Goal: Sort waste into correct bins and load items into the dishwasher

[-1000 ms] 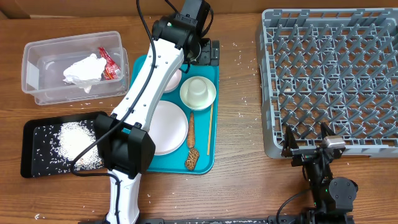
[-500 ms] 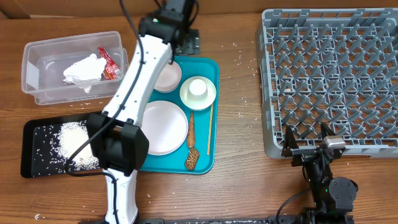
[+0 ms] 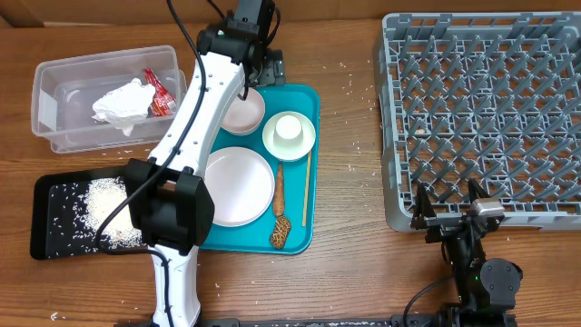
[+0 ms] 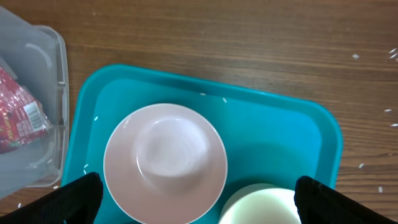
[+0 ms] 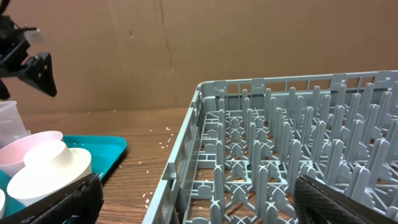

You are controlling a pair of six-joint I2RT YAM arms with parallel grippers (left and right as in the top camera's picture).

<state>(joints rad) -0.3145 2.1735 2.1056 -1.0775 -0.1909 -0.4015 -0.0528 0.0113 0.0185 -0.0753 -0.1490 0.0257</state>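
Observation:
My left gripper (image 3: 260,67) is open and empty, hovering over the far end of the teal tray (image 3: 307,102), above a round white bowl (image 3: 245,114). In the left wrist view the bowl (image 4: 165,162) lies between the open fingers (image 4: 199,200), with a white cup (image 4: 261,205) beside it. The cup (image 3: 289,133), a large plate (image 3: 238,186), a thin wooden stick (image 3: 307,182) and a brown spoon with a patterned head lie on the tray. My right gripper (image 3: 448,207) is open and empty at the near edge of the grey dish rack (image 3: 481,109).
The clear tub (image 3: 54,73) at the far left holds a crumpled napkin (image 3: 121,102) and a red-and-white wrapper (image 3: 160,91). The black tray (image 3: 50,227) holds a pile of rice (image 3: 109,204). Rice grains are scattered on the wood. The rack (image 5: 280,149) fills the lower right of the right wrist view.
My left gripper has moved left along the tray's far edge, from above the cup side to above the bowl. The right arm has not moved.

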